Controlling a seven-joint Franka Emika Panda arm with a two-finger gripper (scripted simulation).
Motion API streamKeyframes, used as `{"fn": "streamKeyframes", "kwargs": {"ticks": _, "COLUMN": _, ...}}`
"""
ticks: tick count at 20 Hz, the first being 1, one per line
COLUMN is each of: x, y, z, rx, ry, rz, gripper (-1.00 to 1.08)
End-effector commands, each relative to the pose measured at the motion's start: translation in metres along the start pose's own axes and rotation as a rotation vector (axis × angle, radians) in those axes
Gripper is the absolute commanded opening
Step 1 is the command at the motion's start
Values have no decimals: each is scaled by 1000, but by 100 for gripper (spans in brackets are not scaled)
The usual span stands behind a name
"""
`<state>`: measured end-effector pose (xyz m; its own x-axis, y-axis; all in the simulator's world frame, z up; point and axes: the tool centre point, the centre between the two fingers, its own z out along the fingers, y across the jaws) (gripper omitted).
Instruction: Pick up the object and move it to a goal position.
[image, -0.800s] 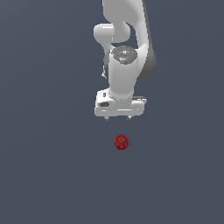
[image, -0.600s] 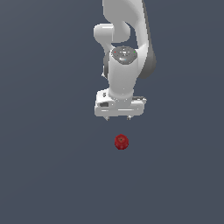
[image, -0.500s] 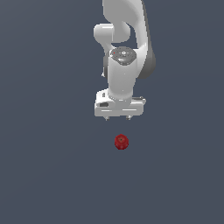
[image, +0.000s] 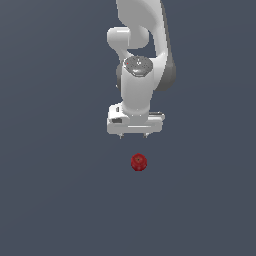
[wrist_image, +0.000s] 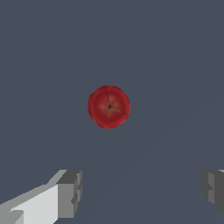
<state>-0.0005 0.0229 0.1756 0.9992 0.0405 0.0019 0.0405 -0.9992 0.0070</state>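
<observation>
Above red object (image: 138, 162), arm vertical, wrist pointing down, jaws spread wide, gripping nothing.

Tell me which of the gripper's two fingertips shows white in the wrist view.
Of the gripper's two fingertips, the one beneath the red object has a white body behind its grey pad; the other shows only grey.

My arm (image: 142, 30) is glossy white, built of rounded, bulbous segments with a dark grey band along one side. A grey speckled disc (image: 138, 64) caps my wrist joint. Below it sits my flat white gripper head (image: 134, 123) — boxy, with a small dark slot. My fingers (wrist_image: 69, 193) are white, ending in blocky grey pads.
</observation>
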Motion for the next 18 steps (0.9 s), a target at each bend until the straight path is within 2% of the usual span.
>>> {"fn": "streamKeyframes", "kwargs": {"ticks": 1, "x": 1, "y": -1, "z": 2, "rx": -1, "ry": -1, "rz": -14, "gripper": 100}}
{"fn": "streamKeyframes", "kwargs": {"ticks": 9, "x": 15, "y": -6, "z": 18, "rx": -4, "ry": -2, "rz": -132, "gripper": 100}}
{"fn": "streamKeyframes", "kwargs": {"ticks": 18, "x": 39, "y": -16, "z": 51, "rx": -2, "ry": -3, "rz": -366, "gripper": 100}}
